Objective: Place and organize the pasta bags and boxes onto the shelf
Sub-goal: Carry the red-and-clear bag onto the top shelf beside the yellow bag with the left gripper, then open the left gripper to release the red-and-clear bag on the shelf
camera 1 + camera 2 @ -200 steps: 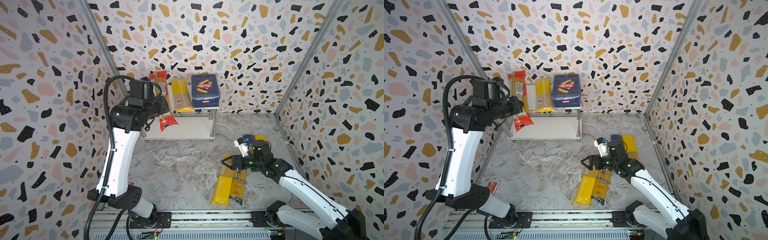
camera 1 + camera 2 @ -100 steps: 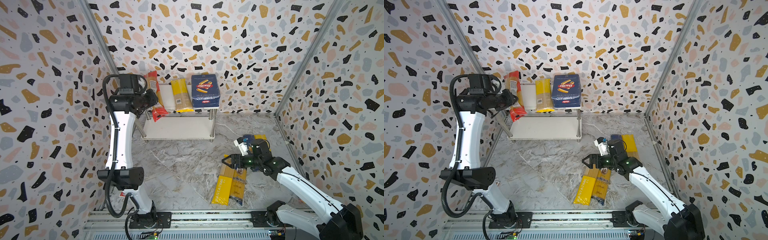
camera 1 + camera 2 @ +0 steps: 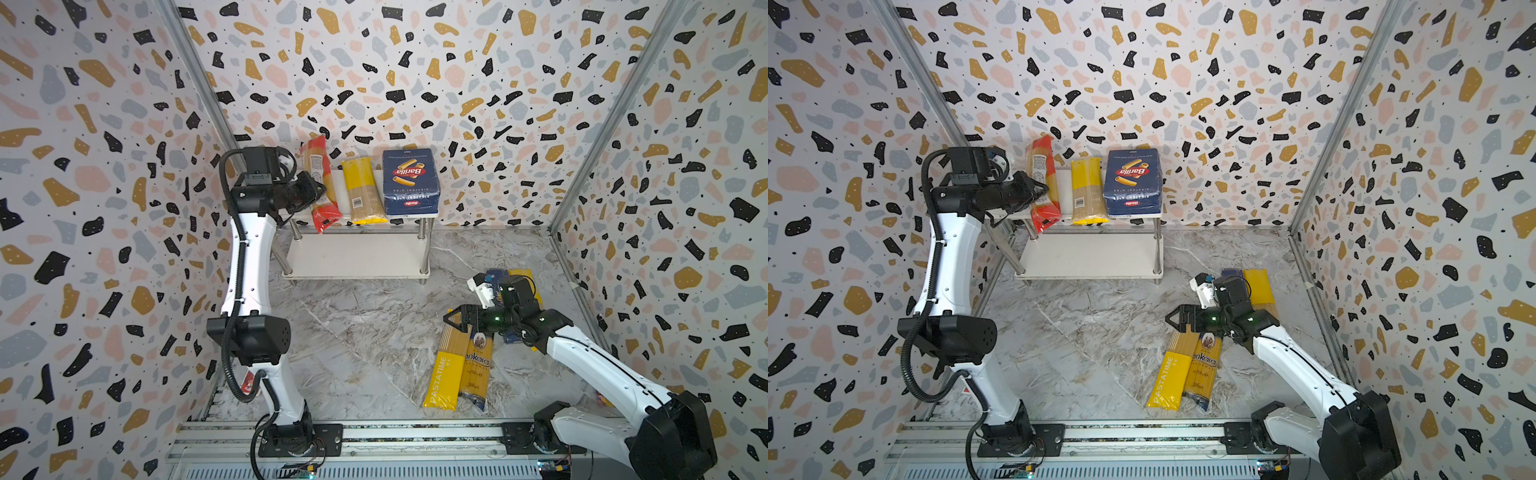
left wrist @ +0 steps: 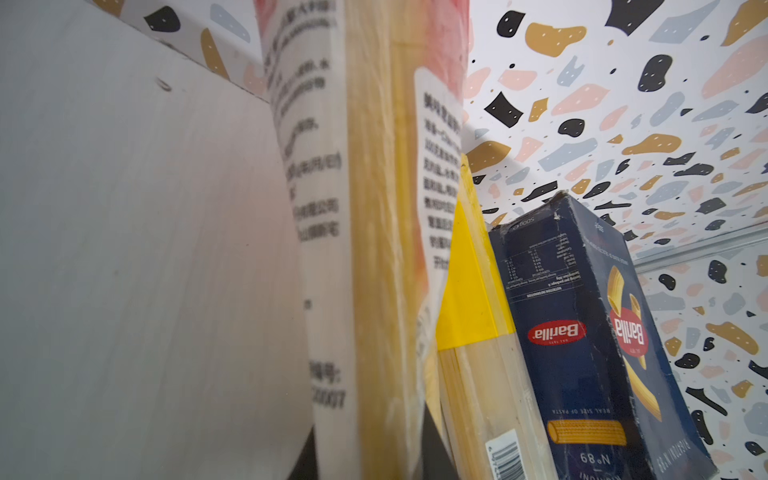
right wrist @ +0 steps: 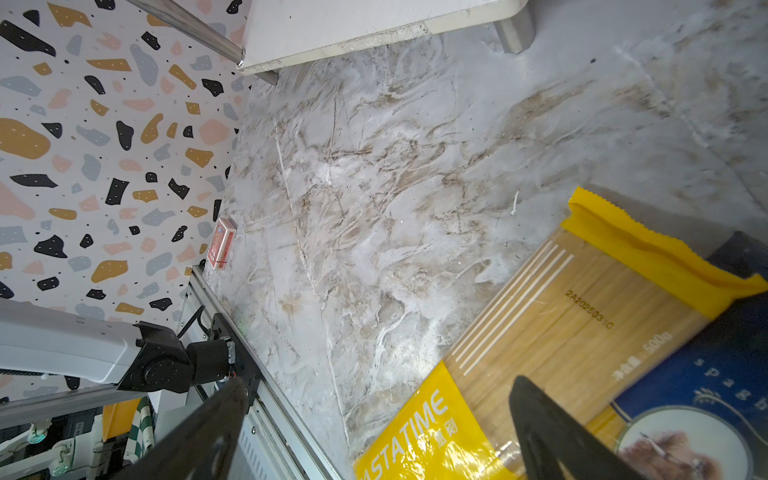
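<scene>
One red-ended bag (image 3: 320, 166), gripped by left pincer (image 3: 319, 192)

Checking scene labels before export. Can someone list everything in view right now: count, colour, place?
table: 1, grey marble, underneath everything
shelf: 1, white boards with chrome posts, back of the table
red-ended bag: 1, red and clear, top tier left end, overhanging the front
yellow-ended bag: 1, yellow and clear, top tier middle
rigatoni box: 1, dark blue, top tier right end
PASTATIME bag: 1, yellow and clear, table, right of centre
ankara bag: 1, blue and yellow, beside the PASTATIME bag
second yellow-ended bag: 1, yellow, table's right edge
narrow blue box: 1, dark blue, mostly hidden under the right arm
small red box: 1, red, table's left edge
left hand: 1, black, shut on the red-ended bag
right hand: 1, black, open over the PASTATIME bag's far end
</scene>
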Motion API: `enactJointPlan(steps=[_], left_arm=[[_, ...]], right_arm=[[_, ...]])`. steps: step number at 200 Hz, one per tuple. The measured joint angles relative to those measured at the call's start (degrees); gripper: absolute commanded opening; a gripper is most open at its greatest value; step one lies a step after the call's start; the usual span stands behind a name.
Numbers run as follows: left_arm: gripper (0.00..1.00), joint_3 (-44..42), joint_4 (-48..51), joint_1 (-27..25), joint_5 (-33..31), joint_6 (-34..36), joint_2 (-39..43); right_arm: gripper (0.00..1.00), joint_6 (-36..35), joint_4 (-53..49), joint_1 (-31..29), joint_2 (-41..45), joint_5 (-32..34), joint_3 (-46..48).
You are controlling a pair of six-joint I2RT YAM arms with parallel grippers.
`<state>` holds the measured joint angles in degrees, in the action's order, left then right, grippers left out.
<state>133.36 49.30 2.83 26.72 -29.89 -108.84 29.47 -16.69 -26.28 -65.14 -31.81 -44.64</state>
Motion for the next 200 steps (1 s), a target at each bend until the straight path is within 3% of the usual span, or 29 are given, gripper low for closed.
enactJointPlan(steps=[49, 70, 96, 138, 174, 200], left_arm=[[0.07, -4.2, -3.8, 0.0, 1.3, -1.6, 1.6], [0.16, -4.6, -4.2, 0.0, 1.3, -1.7, 1.8], [0.19, -5.1, -4.5, 0.0, 1.2, -1.8, 2.2], [0.31, -8.3, -4.7, 0.0, 1.1, -1.8, 4.1], [0.53, -8.4, -6.0, 0.0, 1.3, -1.1, 4.4], [0.56, -8.4, -7.3, 0.2, 1.4, -0.8, 5.7]], right_arm=[[0.99, -0.1, 1.4, 1.2, 0.0, -2.1, 0.7], [0.99, 0.0, 2.1, 1.9, 0.0, -3.1, 1.6], [0.99, -0.1, 2.8, 2.4, 0.0, -4.4, 1.7], [0.99, -0.2, 3.4, 2.8, 0.0, -5.5, 1.8], [0.99, -0.2, 3.4, 2.9, 0.3, -6.2, 2.7], [0.99, -0.2, 3.4, 3.1, 0.7, -6.2, 2.7]])
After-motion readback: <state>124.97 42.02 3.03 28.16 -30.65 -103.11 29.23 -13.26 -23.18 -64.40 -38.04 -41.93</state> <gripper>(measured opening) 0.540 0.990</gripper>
